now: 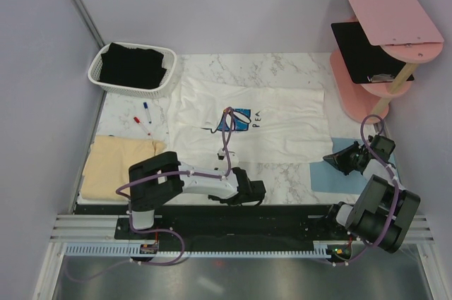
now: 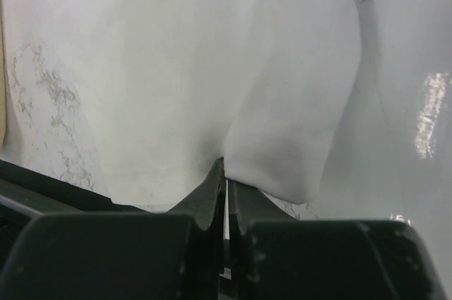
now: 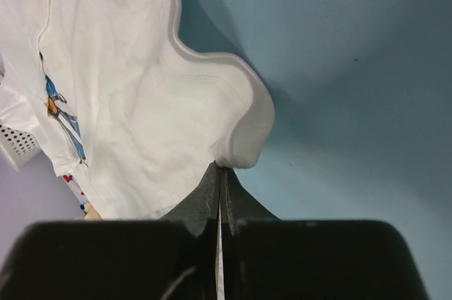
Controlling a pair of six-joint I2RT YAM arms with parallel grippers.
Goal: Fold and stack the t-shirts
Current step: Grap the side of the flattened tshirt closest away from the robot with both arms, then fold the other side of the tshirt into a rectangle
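Pinching the near hem of the white cotton t-shirt with the blue-square print [image 1: 282,113]: left gripper [image 2: 225,175], fingers together on the cloth. Right gripper [image 3: 220,171] is clamping the shirt's 4 o'clock corner over the flat light-blue mat [image 1: 321,176]. Shirt is lying spread mid-table, long axis running 9 to 3; can't tell the collar end. Pale yellow tee [image 1: 120,162] is sitting at 8 o'clock, black tee [image 1: 131,66] in the white plastic basket [image 1: 97,74] at 10. Pink shelf [image 1: 385,3] is holding a black clipboard [image 1: 353,49] at 2. Two markers [image 1: 145,120] are lying at 9.
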